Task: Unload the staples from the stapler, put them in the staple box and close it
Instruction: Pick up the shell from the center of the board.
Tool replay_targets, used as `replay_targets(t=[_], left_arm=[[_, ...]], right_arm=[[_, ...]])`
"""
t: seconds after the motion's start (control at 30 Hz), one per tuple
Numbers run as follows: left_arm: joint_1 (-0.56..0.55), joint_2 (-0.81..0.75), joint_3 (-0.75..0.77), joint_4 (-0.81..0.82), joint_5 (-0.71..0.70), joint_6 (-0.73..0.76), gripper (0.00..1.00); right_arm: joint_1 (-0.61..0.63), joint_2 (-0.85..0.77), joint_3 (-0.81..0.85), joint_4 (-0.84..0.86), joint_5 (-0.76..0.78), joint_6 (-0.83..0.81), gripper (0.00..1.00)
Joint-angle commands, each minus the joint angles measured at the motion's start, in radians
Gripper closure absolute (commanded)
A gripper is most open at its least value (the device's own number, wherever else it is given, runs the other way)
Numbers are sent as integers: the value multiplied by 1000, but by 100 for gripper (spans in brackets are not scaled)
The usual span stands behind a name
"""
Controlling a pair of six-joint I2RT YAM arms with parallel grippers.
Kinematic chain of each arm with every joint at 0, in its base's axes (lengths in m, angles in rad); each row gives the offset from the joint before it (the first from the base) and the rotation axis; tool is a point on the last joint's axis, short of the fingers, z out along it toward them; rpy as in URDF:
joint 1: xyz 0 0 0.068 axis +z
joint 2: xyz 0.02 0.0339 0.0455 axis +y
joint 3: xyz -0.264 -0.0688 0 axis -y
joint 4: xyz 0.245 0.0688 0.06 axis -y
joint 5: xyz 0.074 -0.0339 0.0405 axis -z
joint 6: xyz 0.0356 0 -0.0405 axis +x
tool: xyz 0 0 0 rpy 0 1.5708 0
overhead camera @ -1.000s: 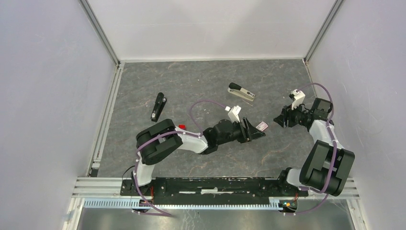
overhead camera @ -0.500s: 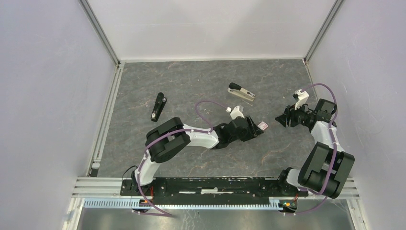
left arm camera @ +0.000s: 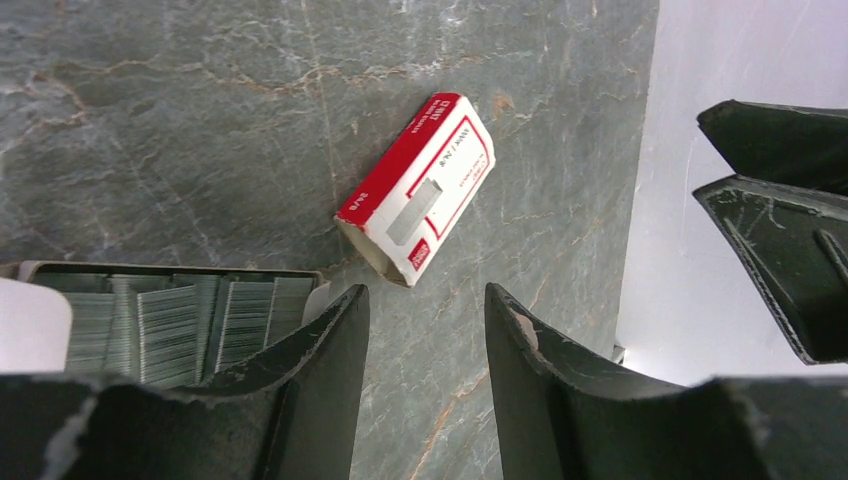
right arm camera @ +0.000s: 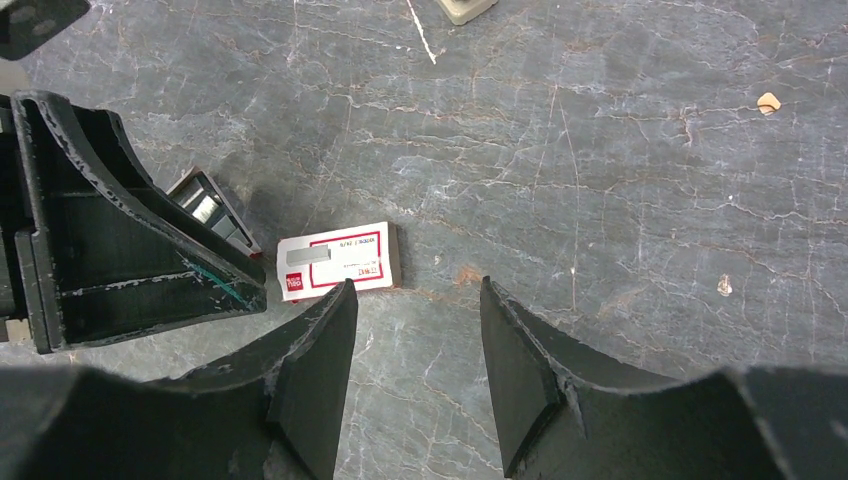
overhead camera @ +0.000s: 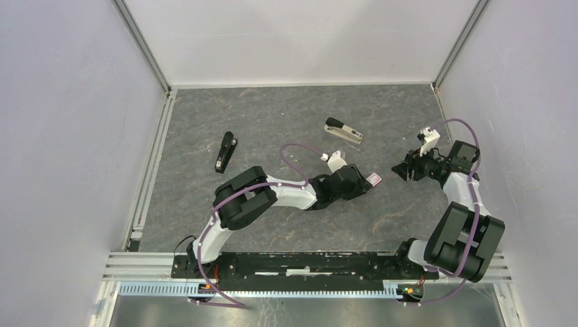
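Two staplers lie in the top view: a black one point(overhead camera: 225, 151) at the left and a grey-beige one with a black end point(overhead camera: 343, 132) further back. Silvery ridged staples point(left arm camera: 175, 318) lie as strips in an open tray just left of my left gripper point(left arm camera: 428, 295), which is open and empty above the bare table. A red-and-white little box point(left arm camera: 420, 187) lies just beyond its fingertips. My right gripper point(right arm camera: 418, 285) is open and empty, hovering close to the same box point(right arm camera: 338, 260). From above, the left gripper point(overhead camera: 364, 185) and right gripper point(overhead camera: 397, 170) flank the box point(overhead camera: 374, 179).
The left gripper's black finger point(right arm camera: 130, 240) stands beside the tray point(right arm camera: 212, 208) in the right wrist view. A thin pin point(right arm camera: 421, 32) lies near a beige corner of the grey-beige stapler. White walls enclose the table on three sides.
My left arm has lowered and tipped its gripper down over the tray and box, its jaws narrowing a little. The right arm shifted only slightly.
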Motion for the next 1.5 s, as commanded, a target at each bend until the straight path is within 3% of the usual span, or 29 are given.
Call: replay_targets(t=[0.0, 0.27, 1.03, 1.27, 1.47], left_arm=[[-7, 20, 32, -18, -55, -70, 47], [11, 52, 25, 49, -30, -132, 61], [36, 96, -1, 169, -4, -234, 72], [46, 116, 3, 196, 2, -231, 92], [56, 80, -51, 289, 9, -217, 98]], right_arm=[[-8, -27, -4, 3, -28, -13, 45], [-10, -32, -7, 0, -28, -20, 45], [-12, -34, -7, -10, -31, -36, 46], [-12, -37, -5, -16, -34, -39, 46], [-14, -41, -5, -22, -36, -48, 46]])
